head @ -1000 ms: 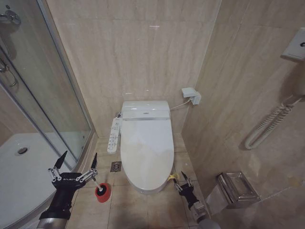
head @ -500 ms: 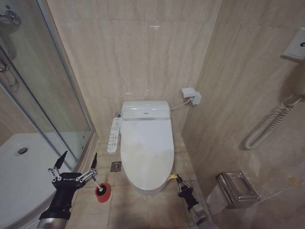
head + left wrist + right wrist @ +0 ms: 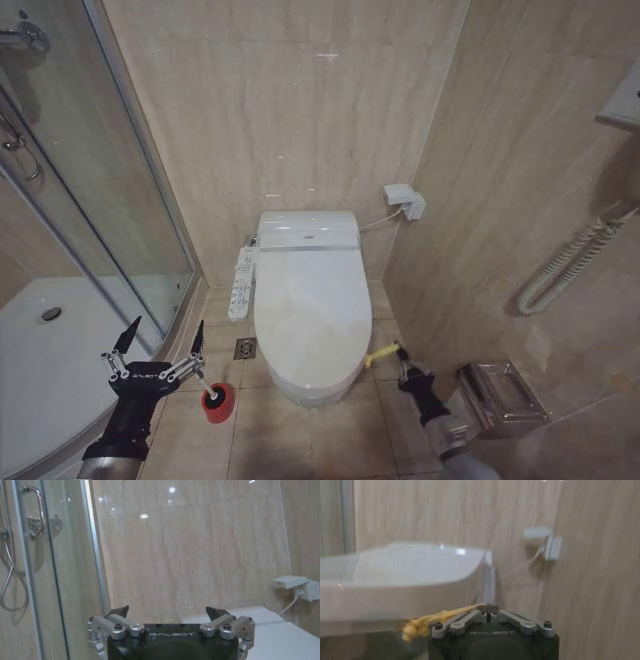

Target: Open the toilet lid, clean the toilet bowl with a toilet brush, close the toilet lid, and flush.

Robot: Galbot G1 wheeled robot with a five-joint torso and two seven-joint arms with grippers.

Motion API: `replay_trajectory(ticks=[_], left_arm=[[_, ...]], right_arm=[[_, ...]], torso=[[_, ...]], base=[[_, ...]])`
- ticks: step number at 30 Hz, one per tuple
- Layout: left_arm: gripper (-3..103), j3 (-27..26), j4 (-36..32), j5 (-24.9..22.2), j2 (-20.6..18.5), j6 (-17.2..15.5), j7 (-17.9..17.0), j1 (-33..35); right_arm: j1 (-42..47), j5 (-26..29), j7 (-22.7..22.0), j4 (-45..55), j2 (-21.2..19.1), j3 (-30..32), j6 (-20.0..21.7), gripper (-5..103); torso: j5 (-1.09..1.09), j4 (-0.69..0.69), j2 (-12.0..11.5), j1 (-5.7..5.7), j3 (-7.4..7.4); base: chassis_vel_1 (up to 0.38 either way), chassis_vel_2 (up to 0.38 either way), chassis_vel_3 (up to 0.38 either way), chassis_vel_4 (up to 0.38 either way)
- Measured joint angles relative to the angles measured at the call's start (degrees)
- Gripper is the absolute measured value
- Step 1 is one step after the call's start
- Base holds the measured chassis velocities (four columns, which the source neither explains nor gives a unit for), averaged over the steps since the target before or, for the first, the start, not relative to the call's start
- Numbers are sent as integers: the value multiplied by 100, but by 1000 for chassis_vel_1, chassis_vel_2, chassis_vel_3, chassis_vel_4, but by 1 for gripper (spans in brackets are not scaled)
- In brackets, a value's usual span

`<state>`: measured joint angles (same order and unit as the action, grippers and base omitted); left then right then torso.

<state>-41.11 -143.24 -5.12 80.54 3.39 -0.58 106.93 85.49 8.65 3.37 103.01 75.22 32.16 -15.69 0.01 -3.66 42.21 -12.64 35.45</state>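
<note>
The white toilet lid (image 3: 305,305) is slightly raised over the toilet bowl, which is hidden under it. A yellow strap (image 3: 381,353) runs from the lid's right rim to my right gripper (image 3: 402,363), low beside the toilet and shut on the strap. The right wrist view shows that gripper (image 3: 489,608) pinching the yellow strap (image 3: 427,620), with the lid (image 3: 410,564) just beyond. My left gripper (image 3: 160,340) hangs open at the lower left, above the toilet brush (image 3: 203,384), whose thin white handle stands in a red cup (image 3: 215,400). In its own wrist view the left gripper (image 3: 167,611) holds nothing.
A glass shower door (image 3: 110,210) and white shower tray (image 3: 40,350) stand on the left. A control panel (image 3: 240,283) hangs at the toilet's left side, near a floor drain (image 3: 244,347). On the right wall are a socket (image 3: 403,200), a coiled cord (image 3: 565,260) and a metal paper holder (image 3: 497,395).
My right gripper has shut on the yellow strap and moved right and up, drawing the strap out from the lid's rim. The left arm has stayed put. The camera shifted slightly.
</note>
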Motion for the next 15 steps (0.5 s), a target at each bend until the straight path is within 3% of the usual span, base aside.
replay_trajectory(ticks=[9,13,15], left_arm=[[100,0,0,0,0,0,0,0],[100,0,0,0,0,0,0,0],[100,0,0,0,0,0,0,0]], right_arm=[[-224,868,-353,1266,-281,240,757,0],[-1137,1423,-736,1733,-599,182,1645,0],[-1381,1585,-809,1768,-673,159,1846,0]], torso=[[-2,2,0,0,0],[-2,1,0,0,0],[-2,1,0,0,0]], base=[[0,0,0,0],[0,0,0,0],[0,0,0,0]])
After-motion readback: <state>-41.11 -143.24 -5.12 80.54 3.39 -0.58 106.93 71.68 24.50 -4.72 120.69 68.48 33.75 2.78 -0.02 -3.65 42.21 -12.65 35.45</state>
